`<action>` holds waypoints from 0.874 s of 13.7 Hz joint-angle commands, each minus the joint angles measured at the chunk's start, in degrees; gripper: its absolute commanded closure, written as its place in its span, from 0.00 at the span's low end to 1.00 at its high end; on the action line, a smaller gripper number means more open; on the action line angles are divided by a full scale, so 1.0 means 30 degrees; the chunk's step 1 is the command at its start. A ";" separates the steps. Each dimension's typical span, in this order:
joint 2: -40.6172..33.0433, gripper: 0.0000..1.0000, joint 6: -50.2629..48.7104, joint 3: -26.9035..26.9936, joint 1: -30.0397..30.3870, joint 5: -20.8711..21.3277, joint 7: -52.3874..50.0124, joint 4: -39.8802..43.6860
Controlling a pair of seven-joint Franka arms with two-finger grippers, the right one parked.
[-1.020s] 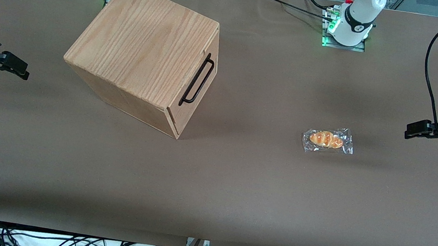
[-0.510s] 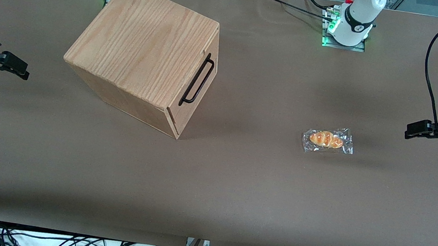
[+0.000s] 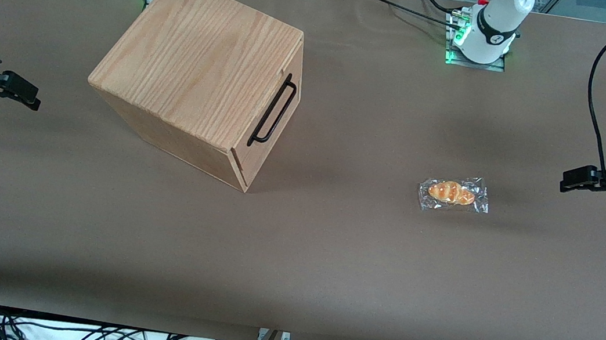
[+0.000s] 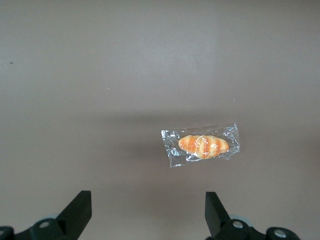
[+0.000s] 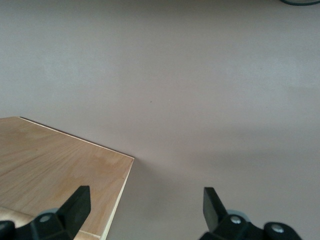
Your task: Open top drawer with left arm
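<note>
The oak-grain cabinet [image 3: 199, 68] stands turned at an angle at the parked arm's end of the table. Its top drawer [image 3: 281, 125] sits flush in the cabinet front, with the long black bar handle [image 3: 274, 110] across it. My left gripper [image 3: 565, 184] hovers above the table at the working arm's end, well apart from the cabinet, with a wrapped bread roll [image 3: 453, 193] on the table between them. In the left wrist view the gripper [image 4: 147, 202] is open, with nothing between its fingers [image 4: 80, 207], and the cabinet is out of view there.
The wrapped bread roll [image 4: 202, 145] lies on the brown table cover [image 3: 327, 255]. The arm bases [image 3: 484, 36] stand at the table edge farthest from the front camera. A corner of the cabinet top [image 5: 60, 160] shows in the right wrist view.
</note>
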 commanded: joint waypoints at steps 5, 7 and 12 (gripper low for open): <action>-0.0154 0.00 0.0038 -0.0032 0.0031 0.0076 -0.0069 0.0116; -0.0154 0.00 0.0038 -0.0032 0.0031 -0.0042 -0.0069 0.0087; -0.0183 0.00 -0.0020 -0.0909 0.0002 -0.0481 -0.0186 0.0116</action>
